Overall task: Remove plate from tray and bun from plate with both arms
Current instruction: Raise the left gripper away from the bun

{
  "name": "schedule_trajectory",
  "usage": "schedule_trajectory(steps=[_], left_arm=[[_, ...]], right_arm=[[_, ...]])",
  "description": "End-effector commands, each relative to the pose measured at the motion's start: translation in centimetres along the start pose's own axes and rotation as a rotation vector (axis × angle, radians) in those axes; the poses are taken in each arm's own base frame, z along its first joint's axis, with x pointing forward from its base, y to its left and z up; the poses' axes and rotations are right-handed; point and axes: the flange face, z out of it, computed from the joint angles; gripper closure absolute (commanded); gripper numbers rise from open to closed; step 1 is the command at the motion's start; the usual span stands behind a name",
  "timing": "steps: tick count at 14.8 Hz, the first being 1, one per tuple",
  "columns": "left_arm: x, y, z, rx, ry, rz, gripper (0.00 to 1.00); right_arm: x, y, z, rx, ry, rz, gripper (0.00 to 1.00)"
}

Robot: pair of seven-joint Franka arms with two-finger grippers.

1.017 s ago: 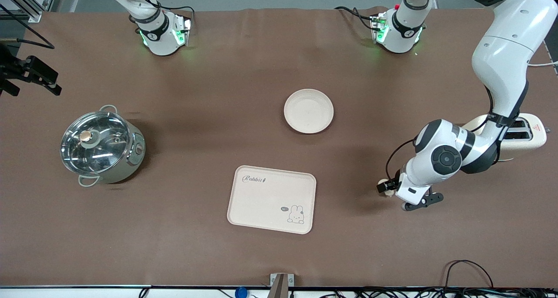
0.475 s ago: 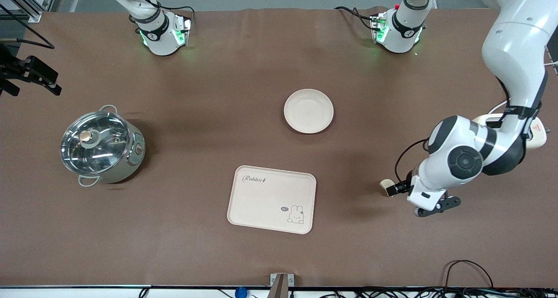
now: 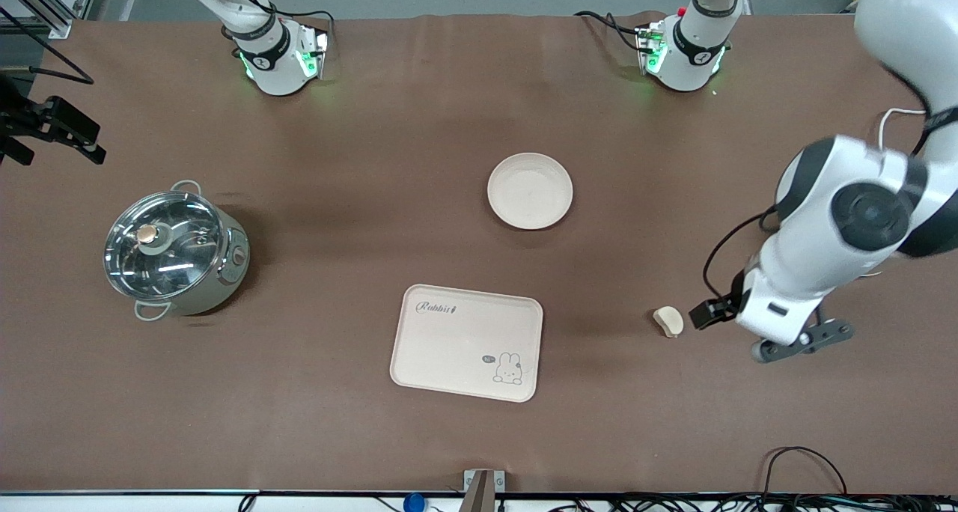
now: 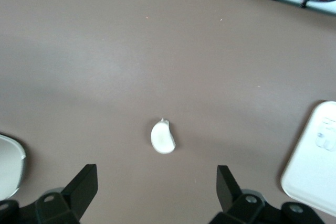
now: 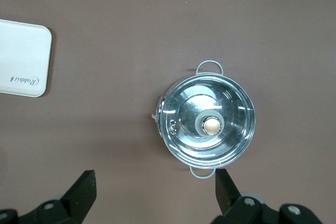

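Observation:
The bun (image 3: 668, 321) lies on the brown table, toward the left arm's end from the tray. It also shows in the left wrist view (image 4: 163, 137). My left gripper (image 3: 711, 311) hangs beside the bun, toward the left arm's end, above the table. In its own view it (image 4: 156, 178) is open and empty, with the bun lying clear of its fingers. The round cream plate (image 3: 530, 190) sits mid-table, farther from the front camera than the tray. My right gripper (image 5: 155, 179) is open and empty, high over the table beside the pot; it shows at the left edge of the front view.
The cream tray with the rabbit drawing (image 3: 466, 342) lies nearer the front camera than the plate; its corners show in both wrist views (image 4: 315, 156) (image 5: 23, 59). A steel pot with a glass lid (image 3: 174, 251) (image 5: 207, 124) stands toward the right arm's end. A pale rounded object (image 4: 10, 166) edges the left wrist view.
My left gripper was right at the bun; it has drawn away toward the left arm's end. The bun now lies free on the table. Nothing else moved.

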Motion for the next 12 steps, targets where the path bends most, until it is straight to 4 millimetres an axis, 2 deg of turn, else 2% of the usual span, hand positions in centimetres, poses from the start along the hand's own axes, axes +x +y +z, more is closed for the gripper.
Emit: schedule_trajectory(steps=[1,2,6,7,11,12], left_arm=[[-0.5,-4.7,-5.6,-0.031,-0.005,0.018,0.00],[-0.7,-6.2,-6.5,-0.036,-0.018,0.020,0.00],[-2.4,-9.4,-9.4,0.001,-0.053,0.089,0.00],[-3.0,-10.2,-10.6,0.003,-0.041,0.088,0.00],[-4.6,-15.3,-12.9,-0.027,-0.045,0.058,0.00],[-4.8,-15.8,-13.7,-0.025,-0.050,0.053,0.00]], right_arm=[[-0.1,0.0,0.1,0.015,-0.002,-0.005,0.00],[-0.1,-0.1,0.1,0.016,-0.002,-0.005,0.00],[-0.1,-0.1,0.0,0.014,-0.002,-0.005,0.00],[-0.1,0.0,0.1,0.015,-0.004,-0.005,0.00],[-0.1,0.0,0.1,0.014,-0.002,-0.003,0.00],[-0.1,0.0,0.1,0.014,-0.002,-0.006,0.00]])
